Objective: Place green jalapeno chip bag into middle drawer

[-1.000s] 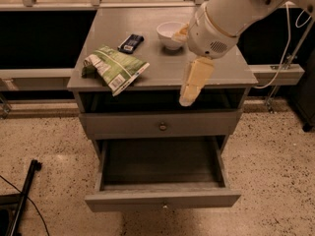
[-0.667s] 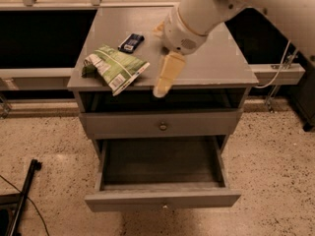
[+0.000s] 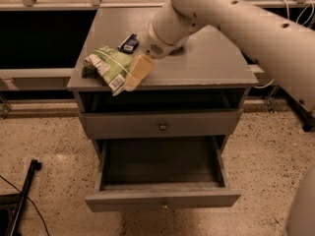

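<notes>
No legible text (chip bag [image 3: 109, 67] included)

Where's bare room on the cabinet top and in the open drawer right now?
Free: right front of the top, between the arm and the right edge. The open drawer shows a bare floor. Crowded: the left front, where the chip bag lies at the front edge, the gripper sits at its right side and the wrapper lies just behind.

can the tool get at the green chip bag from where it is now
Probably yes. The tool is at the edge of the chip bag on the cabinet top, nothing between them; the dark wrapper lies behind.
</notes>
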Robot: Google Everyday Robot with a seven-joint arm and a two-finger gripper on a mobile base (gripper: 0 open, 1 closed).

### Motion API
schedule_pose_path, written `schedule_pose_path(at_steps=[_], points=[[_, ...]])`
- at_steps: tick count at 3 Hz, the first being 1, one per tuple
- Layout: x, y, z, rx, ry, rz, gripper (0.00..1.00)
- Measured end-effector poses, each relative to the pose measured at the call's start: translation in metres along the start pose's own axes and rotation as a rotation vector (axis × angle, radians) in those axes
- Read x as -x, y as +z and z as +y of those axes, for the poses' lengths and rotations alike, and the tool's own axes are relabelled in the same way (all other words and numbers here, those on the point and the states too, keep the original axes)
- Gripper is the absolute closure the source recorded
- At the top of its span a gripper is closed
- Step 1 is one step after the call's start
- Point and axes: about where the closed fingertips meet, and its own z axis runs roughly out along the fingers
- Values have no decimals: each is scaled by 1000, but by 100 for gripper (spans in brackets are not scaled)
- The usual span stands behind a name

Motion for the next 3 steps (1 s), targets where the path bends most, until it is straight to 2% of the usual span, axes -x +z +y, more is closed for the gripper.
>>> schedule_pose_path(at_steps=[1, 2, 3], points=[[-4, 26, -7, -4, 103, 9, 18], [-10, 44, -11, -9, 175, 17, 42], [-9, 52, -13, -15, 196, -8, 65]])
